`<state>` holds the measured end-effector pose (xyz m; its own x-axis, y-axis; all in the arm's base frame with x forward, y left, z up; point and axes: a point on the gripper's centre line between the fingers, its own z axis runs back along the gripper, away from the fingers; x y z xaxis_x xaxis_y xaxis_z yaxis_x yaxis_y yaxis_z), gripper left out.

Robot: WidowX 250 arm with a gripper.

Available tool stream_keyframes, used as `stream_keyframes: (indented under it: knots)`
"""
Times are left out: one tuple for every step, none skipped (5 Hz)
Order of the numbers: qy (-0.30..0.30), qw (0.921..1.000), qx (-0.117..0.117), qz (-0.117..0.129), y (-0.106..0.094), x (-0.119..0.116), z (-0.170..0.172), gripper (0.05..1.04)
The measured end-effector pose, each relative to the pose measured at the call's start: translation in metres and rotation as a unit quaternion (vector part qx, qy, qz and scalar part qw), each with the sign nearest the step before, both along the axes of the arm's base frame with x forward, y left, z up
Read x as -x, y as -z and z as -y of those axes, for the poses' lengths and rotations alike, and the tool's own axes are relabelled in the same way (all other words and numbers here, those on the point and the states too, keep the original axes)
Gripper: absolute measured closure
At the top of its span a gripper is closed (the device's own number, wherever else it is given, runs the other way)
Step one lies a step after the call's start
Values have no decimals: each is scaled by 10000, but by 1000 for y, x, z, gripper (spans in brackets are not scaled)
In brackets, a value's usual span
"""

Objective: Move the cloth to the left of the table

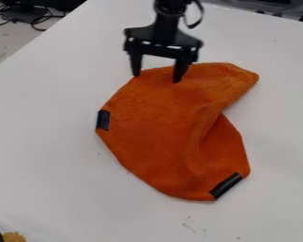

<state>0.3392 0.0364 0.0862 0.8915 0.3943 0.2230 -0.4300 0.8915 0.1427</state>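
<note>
Got the black gripper point(156, 78) hanging down over the upper edge of the cloth, wide open with a clear gap between the fingers point(181, 70) and nothing pinched; can't tell for sure about fingertip contact with the fabric; now going big to small, got a white table point(46, 132) across most of the view, set at an angle; next up, got the orange cloth point(157, 123) lying around the middle of the table, a bit toward the right of the view, pretty rumpled, with a soft fold running down its right half and a notch cut into the right side; got the black arm point(165, 28) coming in from the top edge, just above the cloth; also got a bit of pale floor point(2, 42) at upper left, with some dark cables point(37, 20) nearby; down to the little stuff, got one black strip point(103, 120) on the cloth's left edge and a second black strip point(226, 185) at its lower right; plus a tan bit point(13, 237) in the bottom left corner, can't identify
</note>
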Motion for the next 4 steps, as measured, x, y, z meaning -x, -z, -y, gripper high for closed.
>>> stream_keyframes:
  knots:
    - [-302, 9992, -153, -212, 20, 25, -16, 83]
    - [-694, 9972, -158, -240, 29, 46, -44, 83]
    - [-672, 9975, -169, -148, 37, 49, -53, 83]
    - [-810, 9966, -6, -174, 58, 53, -71, 83]
